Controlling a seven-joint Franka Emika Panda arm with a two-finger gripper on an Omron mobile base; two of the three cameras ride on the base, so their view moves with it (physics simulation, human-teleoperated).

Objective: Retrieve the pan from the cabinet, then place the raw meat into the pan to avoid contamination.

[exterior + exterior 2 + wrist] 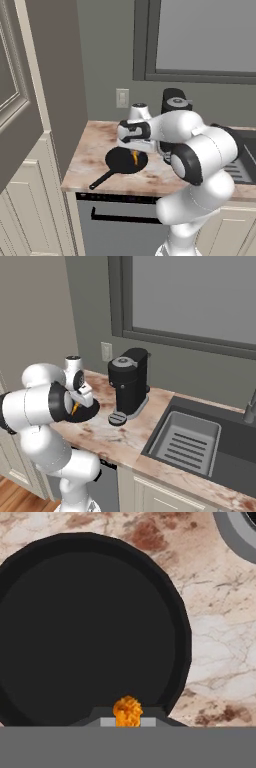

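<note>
The black pan [122, 161] lies on the marble counter, its long handle [100, 180] pointing toward the front edge. My gripper [135, 152] hangs just above the pan's right side, shut on the raw meat [135, 158], a small orange-yellow piece. In the hand view the raw meat [128, 710] sits pinched in the gripper [128, 721], with the pan [90, 632] spread below it. From the right, the raw meat [76, 406] and the pan [89, 412] peek out beside my arm. The cream cabinet [27, 200] stands at the left with its upper door [15, 100] swung open.
A black coffee machine [129, 383] stands right of the pan, with a small grey-rimmed round dish [118, 418] in front of it. The sink [187, 442] lies further right. A dark dishwasher front [120, 220] sits below the counter edge. A wall outlet [122, 98] is behind.
</note>
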